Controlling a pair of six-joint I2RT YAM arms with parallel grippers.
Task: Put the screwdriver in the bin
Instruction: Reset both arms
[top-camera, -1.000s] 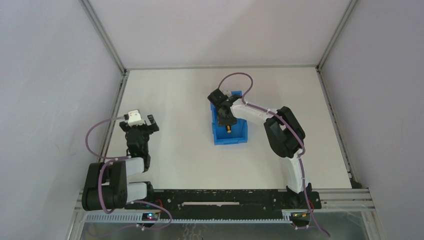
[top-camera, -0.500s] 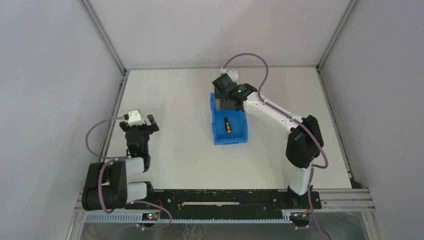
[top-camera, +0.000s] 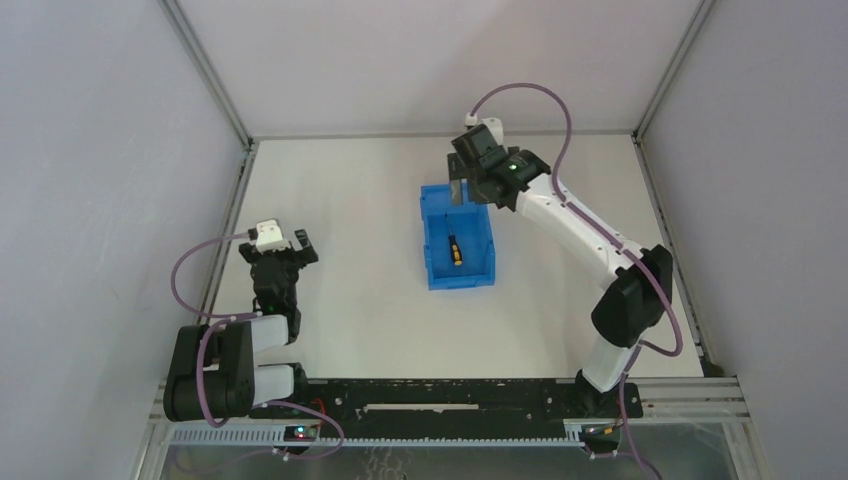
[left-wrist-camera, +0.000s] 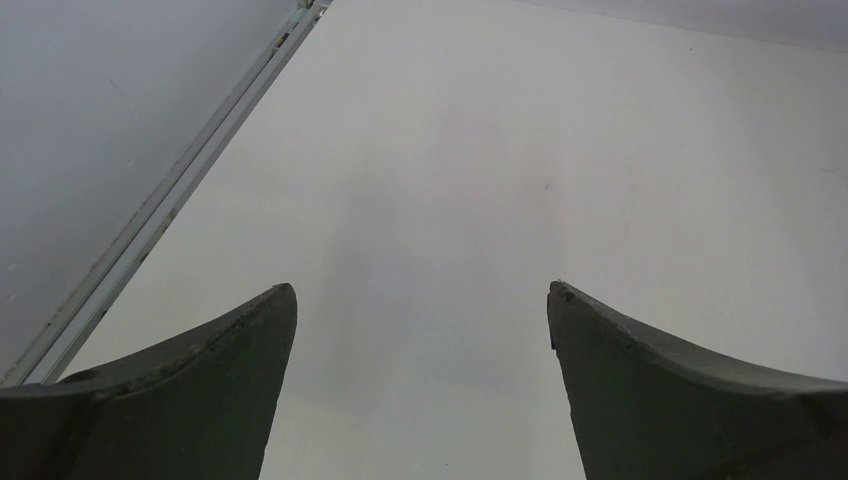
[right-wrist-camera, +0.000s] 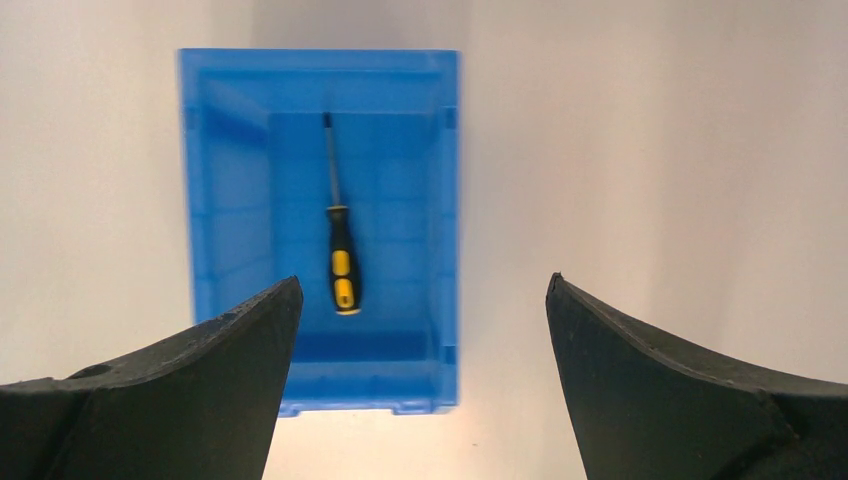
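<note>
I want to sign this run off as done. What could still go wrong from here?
1. The right end effector hangs open above the far end of the bin; if the arm dips while heading home, a finger might clip the wall and shove the bin.
2. The screwdriver lies loose on the bin floor, so such a knock would likely slide it about.
The left end effector is open, far from the bin, and poses little risk.
</note>
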